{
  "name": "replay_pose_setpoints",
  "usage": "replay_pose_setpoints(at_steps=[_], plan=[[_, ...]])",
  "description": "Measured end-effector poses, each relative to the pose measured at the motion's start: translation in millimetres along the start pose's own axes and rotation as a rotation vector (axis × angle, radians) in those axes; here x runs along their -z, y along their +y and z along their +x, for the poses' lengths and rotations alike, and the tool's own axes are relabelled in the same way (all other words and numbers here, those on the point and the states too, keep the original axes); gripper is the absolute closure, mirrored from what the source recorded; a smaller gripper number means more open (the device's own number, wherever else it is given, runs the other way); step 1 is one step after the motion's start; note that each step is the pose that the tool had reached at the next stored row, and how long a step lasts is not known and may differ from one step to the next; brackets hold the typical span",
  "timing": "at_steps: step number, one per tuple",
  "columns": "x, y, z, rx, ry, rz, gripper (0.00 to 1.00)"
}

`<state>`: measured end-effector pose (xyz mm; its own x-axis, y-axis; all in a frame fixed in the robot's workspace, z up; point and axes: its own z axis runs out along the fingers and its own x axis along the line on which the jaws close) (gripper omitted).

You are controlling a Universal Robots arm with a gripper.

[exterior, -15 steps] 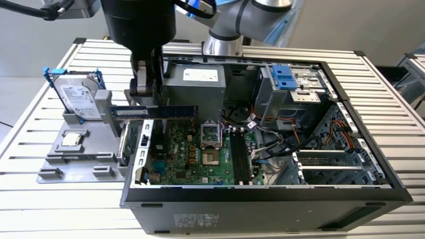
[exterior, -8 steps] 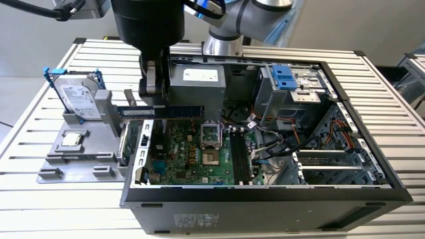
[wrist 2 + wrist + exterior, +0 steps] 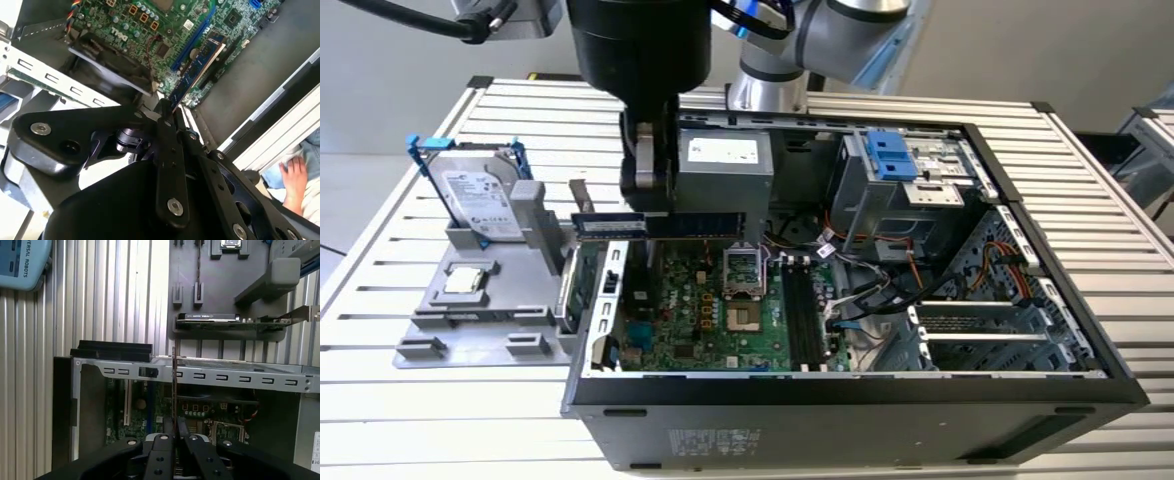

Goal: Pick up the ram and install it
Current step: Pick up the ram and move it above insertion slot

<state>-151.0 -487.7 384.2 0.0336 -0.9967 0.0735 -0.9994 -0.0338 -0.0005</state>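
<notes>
Claw clamping the ram above the open case
The claw is pinching the thin blue stick near mid-length, flat faces between its pads, holding it level and on edge over the motherboard, toward the case's wall at the exterior view's left; the stick is looking light, stiff and fragile, probably best gripped clear of chips and contacts; the ribbed metal tabletop is carrying the case.

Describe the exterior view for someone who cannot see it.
A black robot gripper holds the ram, a thin stick, level over an open computer case whose motherboard is exposed. A hard drive stands upright at the exterior view's left.
</notes>
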Motion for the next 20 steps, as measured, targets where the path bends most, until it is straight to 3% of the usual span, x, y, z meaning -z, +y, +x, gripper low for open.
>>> replay_pose_setpoints(at_steps=[20], plan=[[-0.1, -31.9, 1.1, 0.000, -0.0001, -0.0002, 1.00]])
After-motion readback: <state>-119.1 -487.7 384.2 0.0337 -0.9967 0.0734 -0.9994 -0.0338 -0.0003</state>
